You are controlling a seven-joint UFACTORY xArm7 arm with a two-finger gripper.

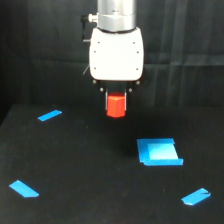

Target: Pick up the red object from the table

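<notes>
The red object (116, 105) is a small red-orange stubby block. It hangs right under the white gripper body (116, 54), at the gripper (116, 95), and looks lifted above the black table (75, 165). The fingers are dark and mostly hidden against the black background; only pale edges show along the block's sides. The block appears held between them.
A flat blue square piece (159, 151) lies on the table below and toward the exterior view's right of the gripper. Blue tape strips lie at the left (49, 115), the lower left (24, 189) and the lower right (196, 197).
</notes>
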